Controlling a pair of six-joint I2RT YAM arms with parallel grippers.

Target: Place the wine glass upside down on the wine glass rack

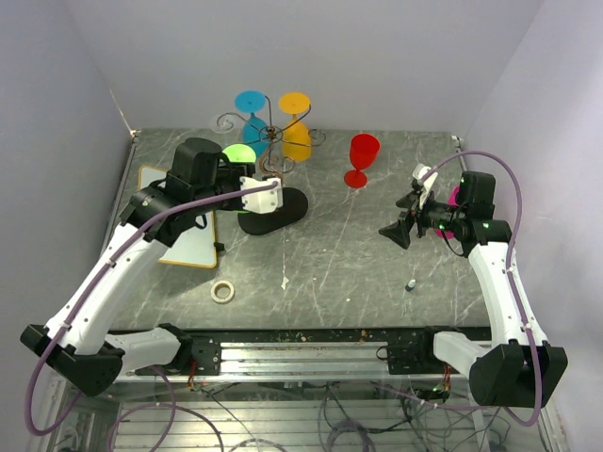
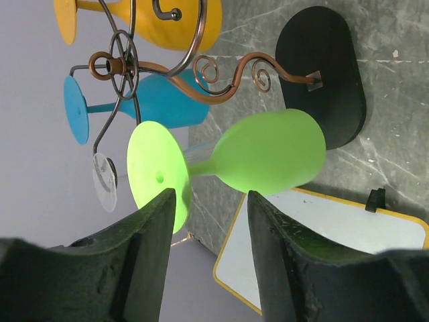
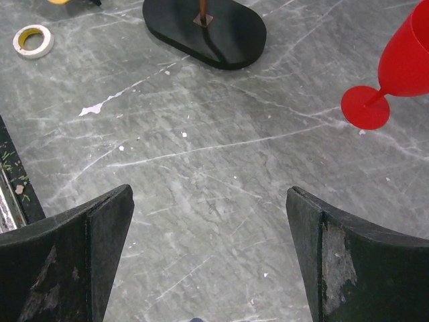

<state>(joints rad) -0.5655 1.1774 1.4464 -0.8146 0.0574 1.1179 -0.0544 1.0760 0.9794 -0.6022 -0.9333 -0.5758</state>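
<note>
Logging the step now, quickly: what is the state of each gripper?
Left gripper: open, at the green wine glass, not gripping it.
Right gripper: open, empty.

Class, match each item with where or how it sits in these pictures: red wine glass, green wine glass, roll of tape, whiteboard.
Column one
1 red wine glass
2 green wine glass
3 roll of tape
4 whiteboard

Column two
A foot up beside the wine glass rack, at the left tool
B yellow-framed, flat on the table, partly under the left arm
C upright on the table, right of the rack
D flat on the table, near the arms' bases

Pairs: 1-C, 2-A, 3-D, 4-B
</note>
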